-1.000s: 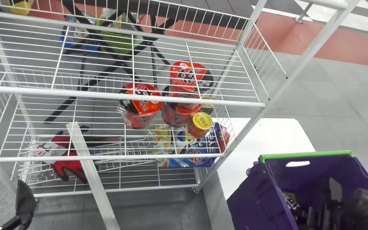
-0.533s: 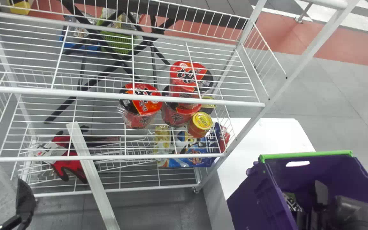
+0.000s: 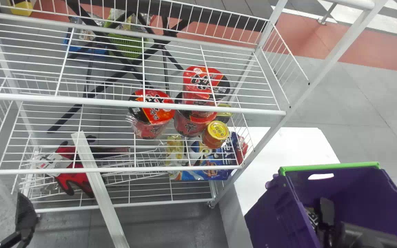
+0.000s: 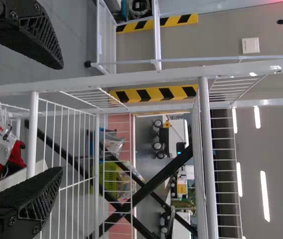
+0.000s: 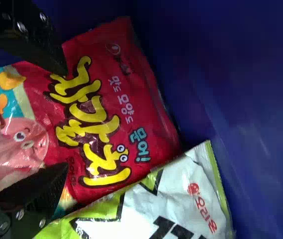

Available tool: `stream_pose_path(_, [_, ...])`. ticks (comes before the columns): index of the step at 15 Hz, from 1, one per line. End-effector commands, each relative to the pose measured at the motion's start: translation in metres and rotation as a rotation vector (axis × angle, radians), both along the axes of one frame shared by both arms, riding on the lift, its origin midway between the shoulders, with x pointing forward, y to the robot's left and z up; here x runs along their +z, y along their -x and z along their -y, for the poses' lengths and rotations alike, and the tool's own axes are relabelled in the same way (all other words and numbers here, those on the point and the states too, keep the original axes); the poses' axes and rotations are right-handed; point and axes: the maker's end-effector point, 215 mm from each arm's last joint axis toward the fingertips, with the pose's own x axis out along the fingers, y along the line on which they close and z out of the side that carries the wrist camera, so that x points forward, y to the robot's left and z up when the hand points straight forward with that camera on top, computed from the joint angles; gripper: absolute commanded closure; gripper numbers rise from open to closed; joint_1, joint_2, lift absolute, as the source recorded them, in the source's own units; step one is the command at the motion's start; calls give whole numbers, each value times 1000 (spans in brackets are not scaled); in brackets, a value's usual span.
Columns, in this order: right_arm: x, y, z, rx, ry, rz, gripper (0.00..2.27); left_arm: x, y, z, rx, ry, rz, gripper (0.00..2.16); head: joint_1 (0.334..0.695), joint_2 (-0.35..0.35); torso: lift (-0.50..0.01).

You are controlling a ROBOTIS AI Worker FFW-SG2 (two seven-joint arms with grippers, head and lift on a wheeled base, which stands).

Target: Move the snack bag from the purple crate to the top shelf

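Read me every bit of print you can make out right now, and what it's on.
"자갈치": red bag, yellow letters; its smaller words are not certain.
"오리온": white-green bag; its big black letters are cut off.
"3M": glove tag; the small print is unreadable.
Too small or blurred to read: the red cups, yellow-lidded jar and blue bag.

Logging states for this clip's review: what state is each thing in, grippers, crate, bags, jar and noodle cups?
Left gripper: open
Right gripper: open, inside the crate
Purple crate: upright, open-topped
Red snack bag: lying in the crate, apparently not gripped
Green-and-white bag: lying against the red one
Yellow-lidded jar: upright, lid on
Red noodle cups: upright, lids on
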Motion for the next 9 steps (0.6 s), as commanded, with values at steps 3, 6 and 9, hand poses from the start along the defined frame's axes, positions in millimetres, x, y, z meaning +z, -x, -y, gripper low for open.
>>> stream_pose_path(3, [-3,5,3,-7,24,-20,2175,0,0,0,0,0,0,87,695,-350,-452])
stream_pose_path(6, [0,3,2,-21,17,5,2256,0,0,0,1,-1,0,87,695,-350,-452])
stream_pose_path(9, [19,-9,-1,-62,-9,87,2256,-1,2,-2,10,-1,-1,83,695,-350,-452])
